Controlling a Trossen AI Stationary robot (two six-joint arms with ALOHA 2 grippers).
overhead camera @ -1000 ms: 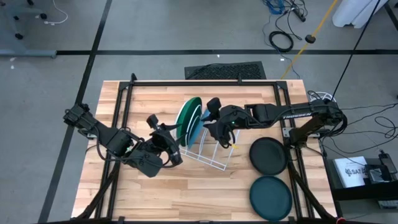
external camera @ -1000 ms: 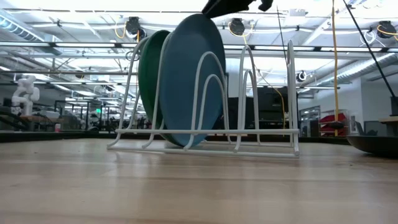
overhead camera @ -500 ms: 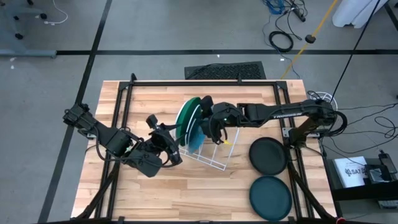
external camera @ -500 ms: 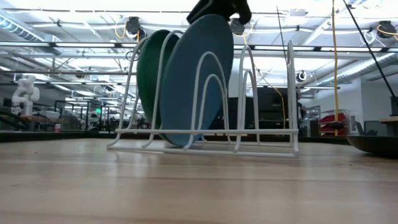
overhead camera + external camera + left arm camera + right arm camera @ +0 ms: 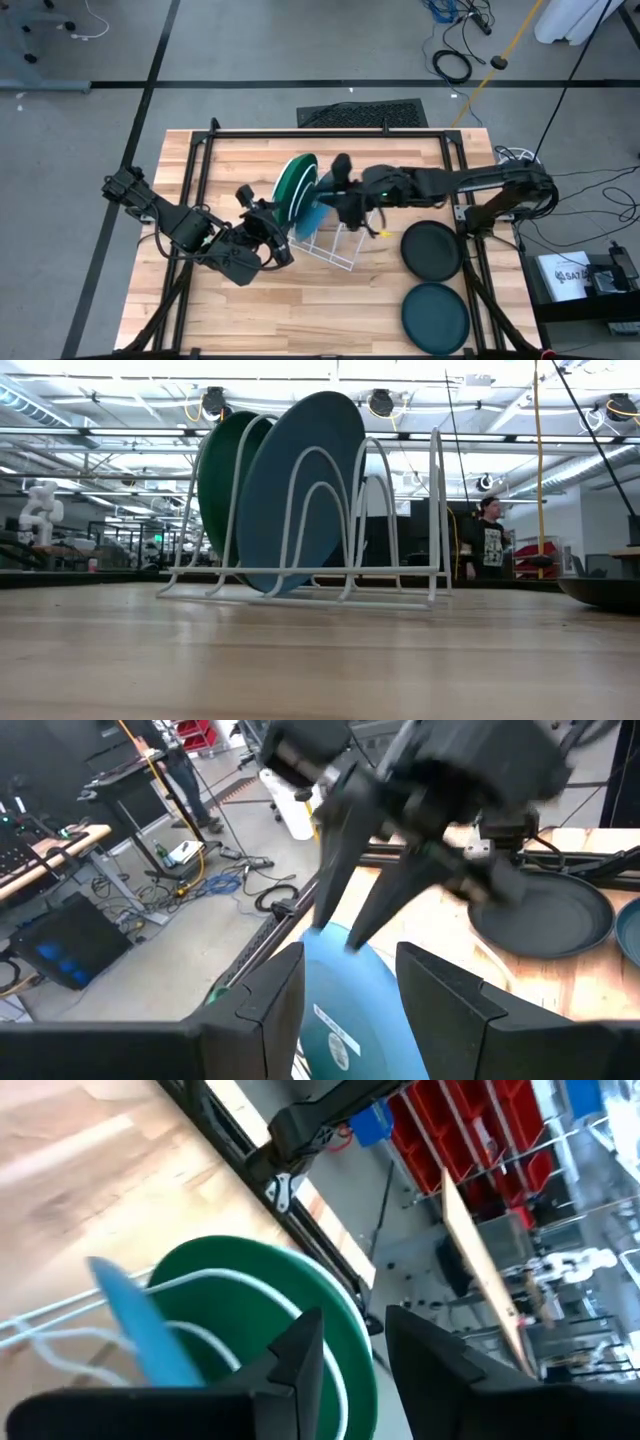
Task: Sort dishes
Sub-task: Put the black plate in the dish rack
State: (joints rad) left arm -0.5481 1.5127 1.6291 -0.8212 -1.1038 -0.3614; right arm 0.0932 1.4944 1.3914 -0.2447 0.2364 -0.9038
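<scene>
The blue plate (image 5: 312,212) is standing on edge in the white wire rack (image 5: 335,248), leaning beside the green plate (image 5: 292,188), its face turned along the rack. The right gripper (image 5: 338,200) is reaching across just above its rim, fingers parted and empty. The black plate (image 5: 432,249) and teal plate (image 5: 435,317) are lying flat on the surface (image 5: 300,320), nearer the right arm. The left gripper (image 5: 277,222) is waiting beside the rack, fingers released.

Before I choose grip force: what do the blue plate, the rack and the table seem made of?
Blue plate: likely plastic, smooth, evenly coloured, matte with soft sheen.
White wire rack: thin bent rods, probably coated metal.
Table: pale wood planks with visible grain and seams.
</scene>
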